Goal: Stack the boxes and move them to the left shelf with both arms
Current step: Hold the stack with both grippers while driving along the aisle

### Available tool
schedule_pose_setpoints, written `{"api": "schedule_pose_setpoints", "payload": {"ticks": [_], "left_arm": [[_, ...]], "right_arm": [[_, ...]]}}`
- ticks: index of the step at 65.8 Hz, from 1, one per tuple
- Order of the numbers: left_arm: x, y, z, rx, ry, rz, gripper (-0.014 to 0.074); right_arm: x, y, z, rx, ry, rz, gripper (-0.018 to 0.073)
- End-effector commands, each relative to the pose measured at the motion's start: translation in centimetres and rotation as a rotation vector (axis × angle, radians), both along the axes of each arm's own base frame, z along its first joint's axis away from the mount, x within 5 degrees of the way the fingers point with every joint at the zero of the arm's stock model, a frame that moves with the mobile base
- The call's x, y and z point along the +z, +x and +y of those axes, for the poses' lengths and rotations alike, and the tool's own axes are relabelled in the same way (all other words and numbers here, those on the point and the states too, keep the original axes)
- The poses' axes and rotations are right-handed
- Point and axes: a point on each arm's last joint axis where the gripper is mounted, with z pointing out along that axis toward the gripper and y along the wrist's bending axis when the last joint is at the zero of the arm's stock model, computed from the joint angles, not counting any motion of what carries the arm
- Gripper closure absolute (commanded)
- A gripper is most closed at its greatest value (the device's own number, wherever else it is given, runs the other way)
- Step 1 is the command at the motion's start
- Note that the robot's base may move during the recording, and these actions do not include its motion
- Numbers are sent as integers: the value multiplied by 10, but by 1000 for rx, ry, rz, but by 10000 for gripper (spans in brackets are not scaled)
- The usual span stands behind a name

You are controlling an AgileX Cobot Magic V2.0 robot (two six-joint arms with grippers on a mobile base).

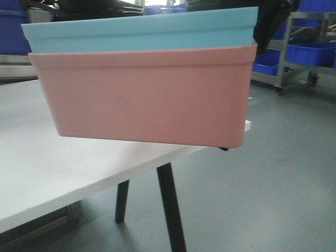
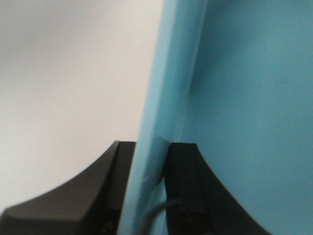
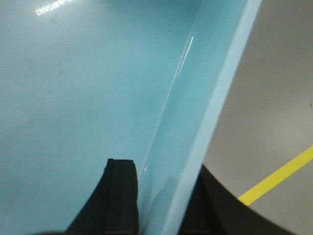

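Tabletop [image 1: 52, 173], blue box [image 1: 142, 34] in pink box [image 1: 147, 94] (seemingly lifted), left gripper [image 2: 151, 149], right gripper [image 3: 164, 169] pinching blue rim.

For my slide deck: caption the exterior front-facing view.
Stacked for transfer: light blue bin nested in salmon pink bin, over the edge of the white table.

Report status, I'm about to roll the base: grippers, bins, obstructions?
Left gripper and right gripper shut on walls of light blue plastic bin. Nested in salmon pink plastic bin over white tabletop corner. Stack fills front view; path unseen.
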Motion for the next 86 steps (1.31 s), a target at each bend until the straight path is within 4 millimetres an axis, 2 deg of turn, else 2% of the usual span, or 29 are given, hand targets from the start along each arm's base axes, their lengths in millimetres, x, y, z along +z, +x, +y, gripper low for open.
{"api": "schedule_pose_setpoints", "payload": {"ticks": [1, 86], "left_arm": [[45, -18, -29, -72, -270, -133, 599], [45, -18, -29, -72, -271, -133, 599]], "right_arm": [[37, -4, 22, 70, 239, -178, 503], [37, -4, 21, 68, 236, -174, 503]]}}
